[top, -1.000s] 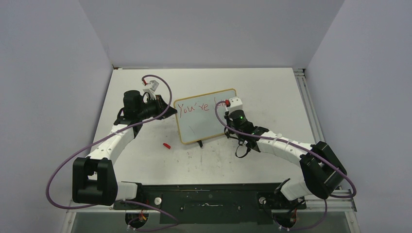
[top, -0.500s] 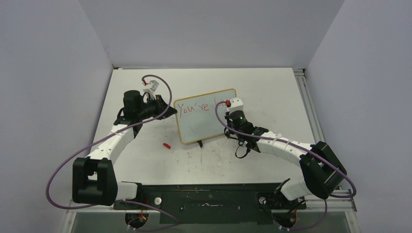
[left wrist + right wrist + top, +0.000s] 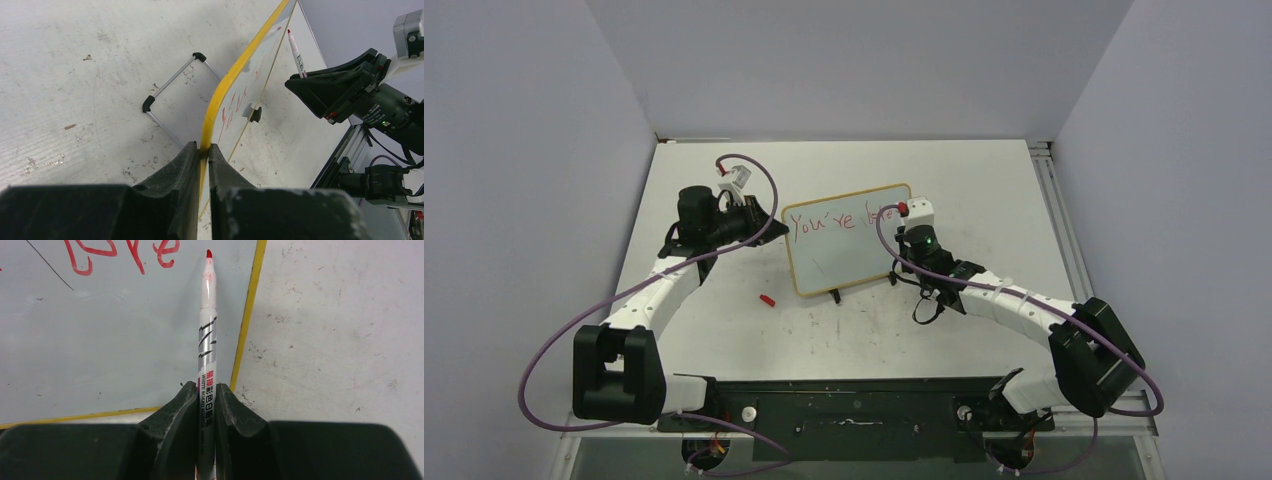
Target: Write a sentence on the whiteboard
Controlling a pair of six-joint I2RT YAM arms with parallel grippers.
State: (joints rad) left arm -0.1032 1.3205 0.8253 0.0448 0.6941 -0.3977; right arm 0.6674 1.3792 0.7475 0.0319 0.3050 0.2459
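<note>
White counter, whiteboard standing mid-counter. My left jaws stay pinched on its left edge; right jaws, clamped on the marker, have slid rightward, so the sentence seems nearly through "loved".

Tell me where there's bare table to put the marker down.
Bare table runs between the whiteboard and the back wall, and again from the board's front to the black base rail, right of the red cap. It's crowded at the board's side edges: left tool clamps one, right tool holds the marker by the other.
</note>
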